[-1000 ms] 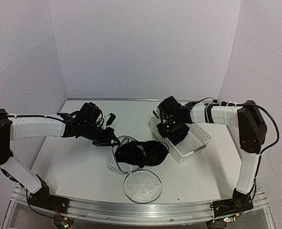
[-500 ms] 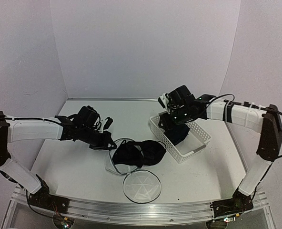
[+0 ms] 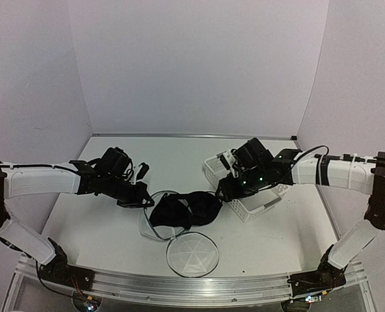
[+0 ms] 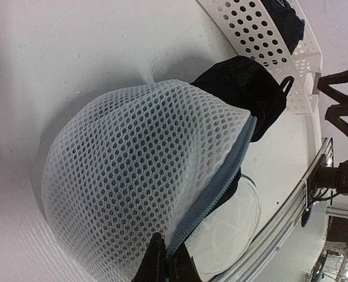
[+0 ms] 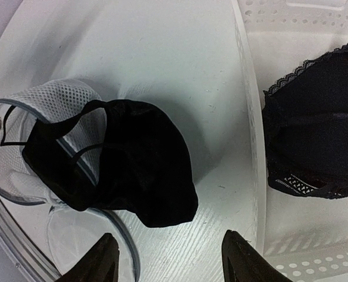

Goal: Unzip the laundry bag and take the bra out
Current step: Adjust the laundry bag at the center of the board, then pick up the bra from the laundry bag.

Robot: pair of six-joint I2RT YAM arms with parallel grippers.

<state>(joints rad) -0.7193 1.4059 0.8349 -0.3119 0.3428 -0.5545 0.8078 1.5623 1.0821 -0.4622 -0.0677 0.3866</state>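
The laundry bag lies open on the table, a white mesh cylinder with a grey zipper. The dark bra lies half out of its mouth, spread toward the right. My left gripper is shut on the bag's mesh edge right beside the zipper. My right gripper is open and empty. It hovers over bare table between the bra and the basket, fingertips wide apart. The bag's mesh shows behind the bra. The round lid panel lies flat in front.
A white perforated basket stands right of the bra, its rim close to my right gripper. Another dark lace-edged garment lies inside it. The table's metal front rail is just past the lid panel.
My right gripper has moved from over the basket up and toward the front, to beside the bra. My left gripper has drawn slightly left and nearer, still holding the bag.
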